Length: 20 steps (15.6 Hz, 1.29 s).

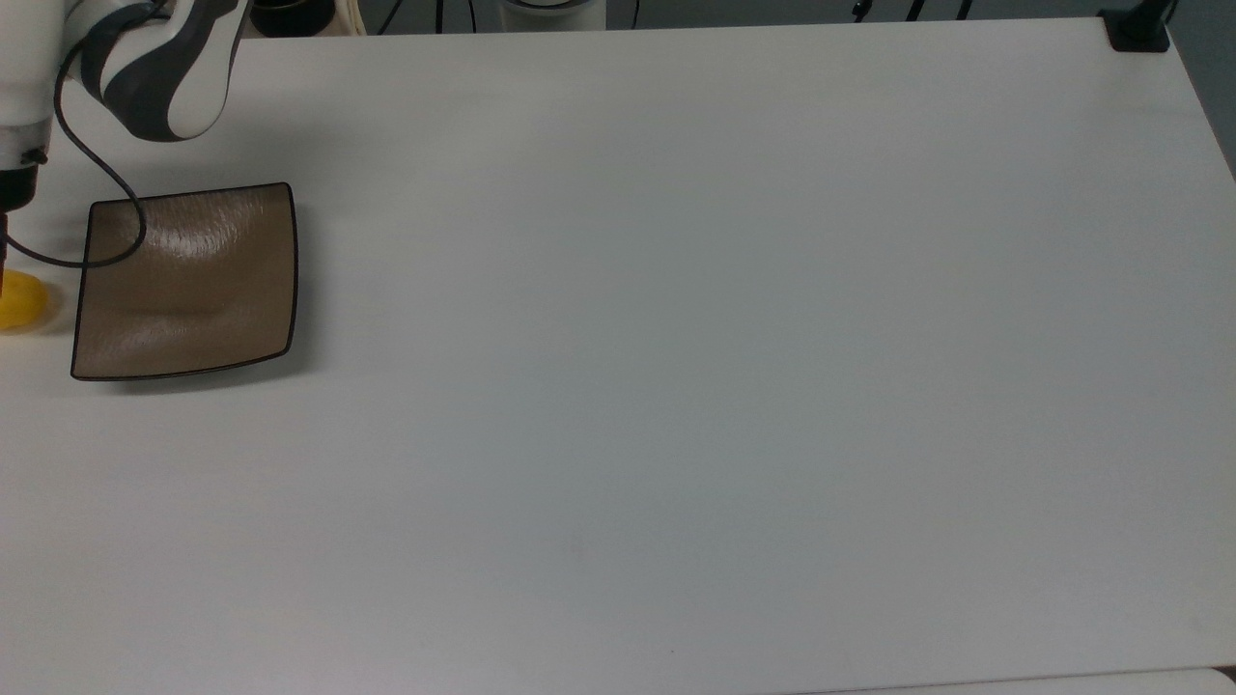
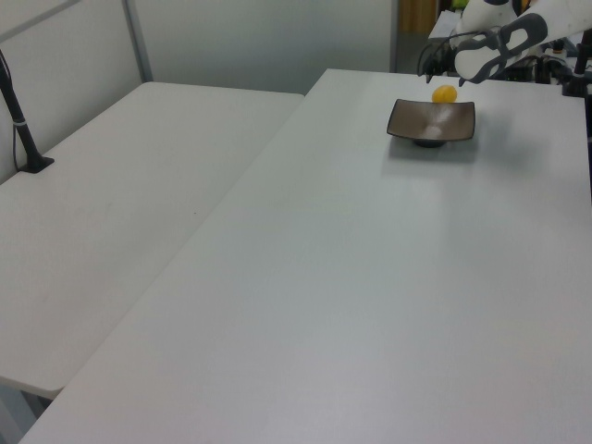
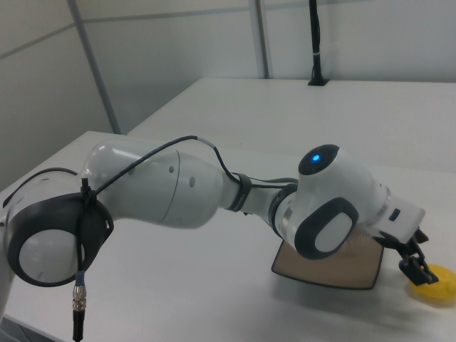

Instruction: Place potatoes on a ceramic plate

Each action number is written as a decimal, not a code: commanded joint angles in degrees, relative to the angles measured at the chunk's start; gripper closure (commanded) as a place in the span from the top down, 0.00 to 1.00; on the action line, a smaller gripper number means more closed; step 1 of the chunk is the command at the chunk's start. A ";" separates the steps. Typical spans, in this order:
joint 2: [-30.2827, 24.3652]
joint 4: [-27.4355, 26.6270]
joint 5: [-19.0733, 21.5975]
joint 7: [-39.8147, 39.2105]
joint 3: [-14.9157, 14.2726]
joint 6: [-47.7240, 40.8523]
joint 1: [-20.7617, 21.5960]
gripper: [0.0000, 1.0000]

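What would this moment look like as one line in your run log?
phase: reaching | gripper: open, just above potato | potato: on table, beside ceramic plate | plate: empty

Lighting even, bright, diffuse from overhead.
Glare streaks on the ceramic plate [image 1: 183, 280] at the top view's left; soft shadows beneath it on the desk [image 1: 676, 386]; top view's lower half slightly dimmer.
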 commanded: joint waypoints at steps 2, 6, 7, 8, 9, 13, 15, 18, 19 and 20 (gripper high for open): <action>2.03 1.32 0.47 0.73 -0.44 1.63 -0.06 1.00; 3.79 1.23 0.12 0.64 -0.52 3.57 -0.23 1.00; 4.14 1.32 0.12 0.64 -0.53 3.66 -0.23 1.00; 4.58 1.23 -0.06 0.55 -0.53 4.27 -0.32 1.00; 4.67 1.14 -0.32 0.38 -0.53 4.36 -0.41 1.00; 5.64 1.23 -0.94 0.38 -0.53 4.45 -0.67 0.91; 5.64 1.32 -1.46 0.38 -0.53 4.54 -0.67 0.69; 5.64 1.32 -2.26 0.29 -0.70 5.07 -0.76 0.52; 5.64 1.32 -2.34 0.29 -0.70 5.07 -0.76 0.51; 5.64 1.40 -2.26 0.29 -0.70 5.07 -0.76 0.51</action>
